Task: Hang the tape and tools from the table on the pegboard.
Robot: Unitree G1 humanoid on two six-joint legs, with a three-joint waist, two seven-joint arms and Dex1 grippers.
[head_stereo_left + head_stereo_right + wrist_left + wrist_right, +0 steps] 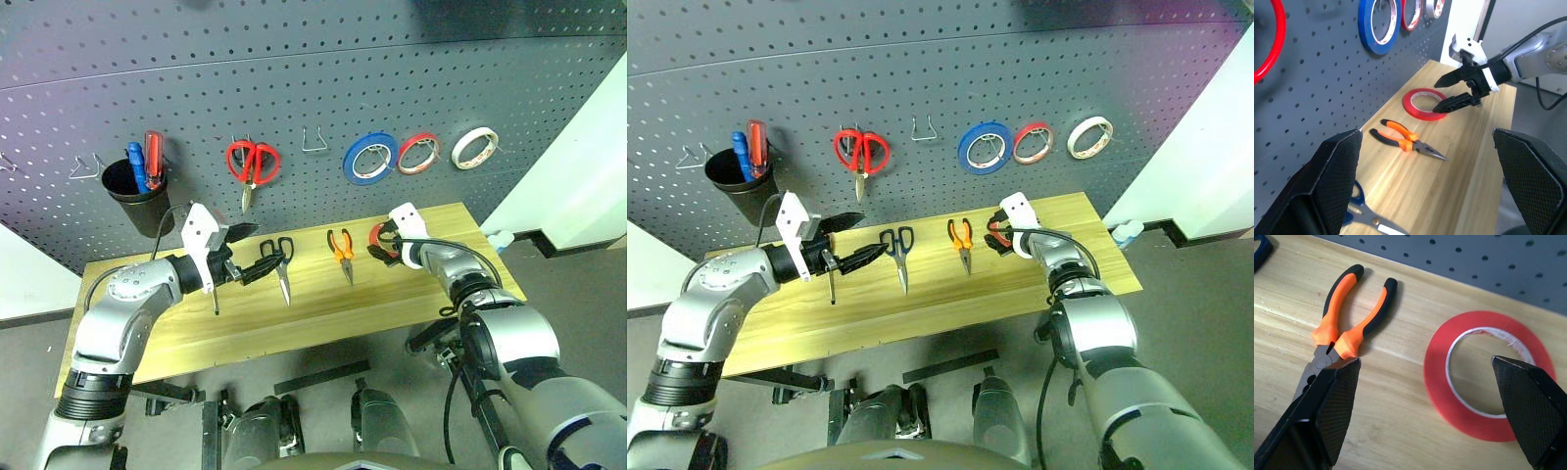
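Pliers (pixel 1342 328) just beside tape (pixel 1484 377)

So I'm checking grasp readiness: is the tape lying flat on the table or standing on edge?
Flat: the tape lies on its side on the table, its hole facing up.

Open wood around the tape (pixel 1484 377); pliers (pixel 1344 323) near one side, pegboard (pixel 392 69) seemingly close behind.
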